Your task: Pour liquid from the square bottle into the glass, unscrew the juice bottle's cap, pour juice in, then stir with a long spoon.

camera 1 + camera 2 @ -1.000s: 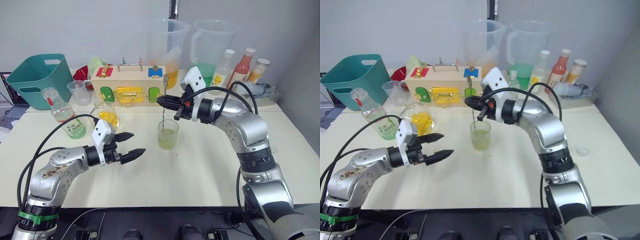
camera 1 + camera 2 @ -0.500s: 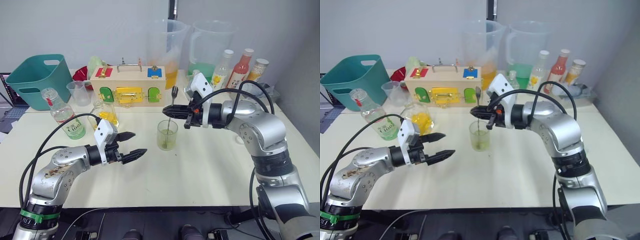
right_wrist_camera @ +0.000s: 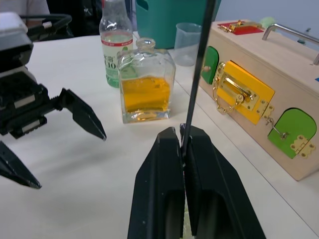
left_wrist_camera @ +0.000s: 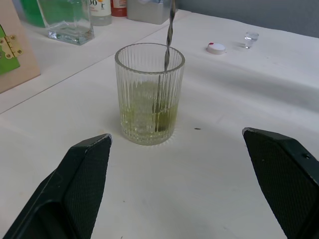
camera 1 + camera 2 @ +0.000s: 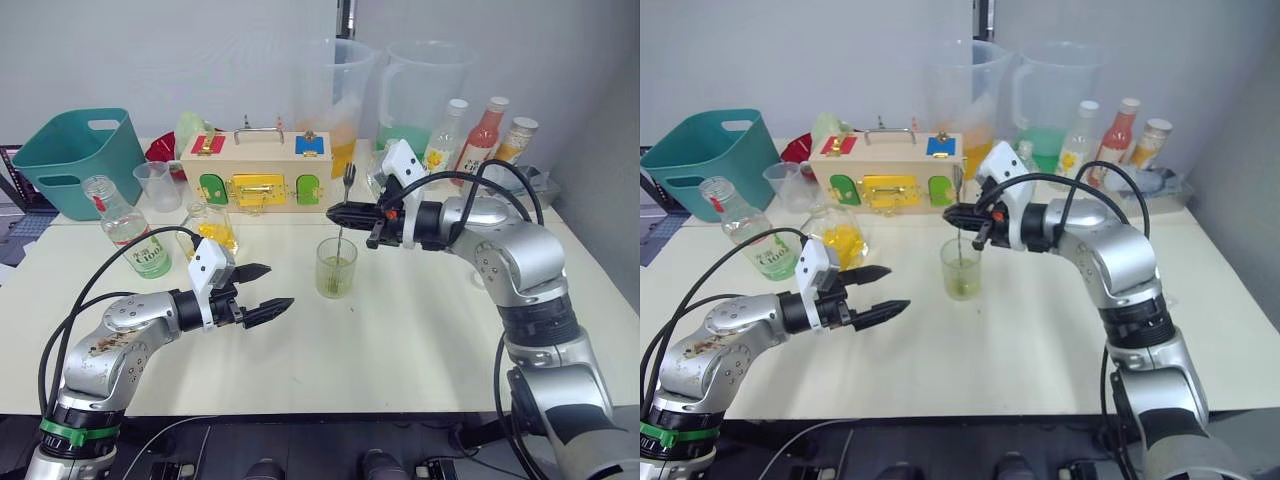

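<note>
The glass (image 5: 336, 267) stands mid-table with a little pale yellow-green liquid in its bottom. The long spoon (image 5: 343, 208) stands in it, its handle end above the rim, and my right gripper (image 5: 333, 211) is shut on its shaft just above the glass. My left gripper (image 5: 278, 285) hovers open just left of the glass, holding nothing. The square bottle (image 5: 211, 228), partly full of yellow liquid, sits behind the left gripper. Farther left is the uncapped juice bottle (image 5: 130, 230). The white cap (image 4: 216, 48) lies on the table beyond the glass.
A wooden latch box (image 5: 255, 172) runs along the back, with a teal basket (image 5: 78, 150) and a small beaker (image 5: 155, 184) to its left. Two large pitchers (image 5: 340, 95) and several bottles (image 5: 485, 128) stand at the back right.
My right gripper has carried the spoon's top a little to the right over the glass, tilting the shaft while its tip stays in the liquid. The left arm has barely moved.
</note>
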